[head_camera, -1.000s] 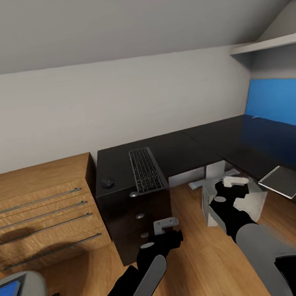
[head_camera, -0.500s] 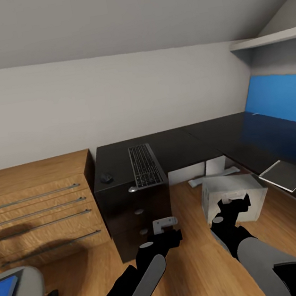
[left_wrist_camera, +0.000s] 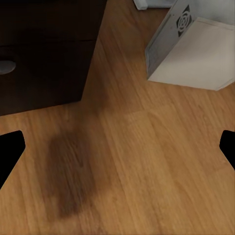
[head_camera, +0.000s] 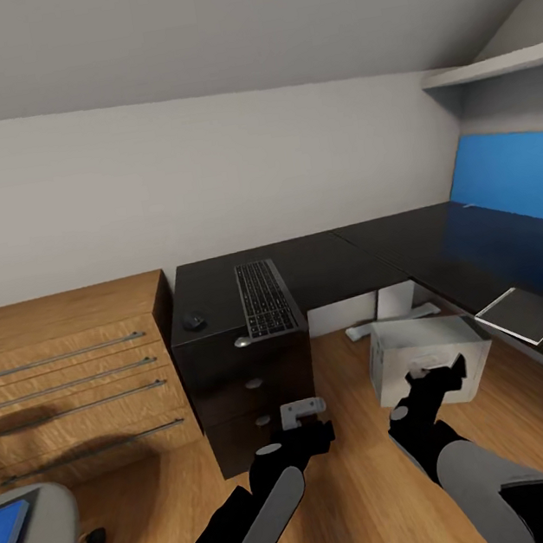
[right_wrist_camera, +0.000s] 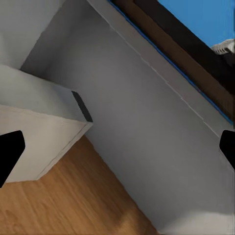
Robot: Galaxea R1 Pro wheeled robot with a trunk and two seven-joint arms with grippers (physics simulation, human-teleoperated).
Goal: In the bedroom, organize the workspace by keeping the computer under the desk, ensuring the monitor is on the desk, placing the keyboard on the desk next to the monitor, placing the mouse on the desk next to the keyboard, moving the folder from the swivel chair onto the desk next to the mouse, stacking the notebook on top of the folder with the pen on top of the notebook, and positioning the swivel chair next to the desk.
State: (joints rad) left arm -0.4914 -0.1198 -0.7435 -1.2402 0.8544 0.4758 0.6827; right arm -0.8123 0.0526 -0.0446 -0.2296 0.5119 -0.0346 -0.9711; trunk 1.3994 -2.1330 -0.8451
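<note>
The black L-shaped desk [head_camera: 341,265] carries the slim keyboard [head_camera: 265,297], and the small black mouse [head_camera: 194,321] lies left of it. A thin grey notebook [head_camera: 524,315] lies at the desk's right edge. The light grey computer [head_camera: 425,352] stands on the floor in the nook of the L, also seen as computer [left_wrist_camera: 196,49] and computer [right_wrist_camera: 34,132]. My right gripper [head_camera: 436,370] hangs open just in front of it, holding nothing. My left gripper [head_camera: 303,413] is open over bare floor by the drawer unit [head_camera: 251,389]. The swivel chair [head_camera: 42,536] with the blue folder [head_camera: 10,534] sits at the lower left.
A light wood cabinet [head_camera: 70,382] with long metal handles stands left of the desk. White desk legs [head_camera: 394,300] stand behind the computer. A blue back panel [head_camera: 511,176] and a shelf [head_camera: 489,66] are at the right. Wood floor [head_camera: 365,476] lies between my arms.
The computer still rests flat on the floor, as it did a second ago. The right gripper has let go and drawn back and down. The left arm has hardly moved.
</note>
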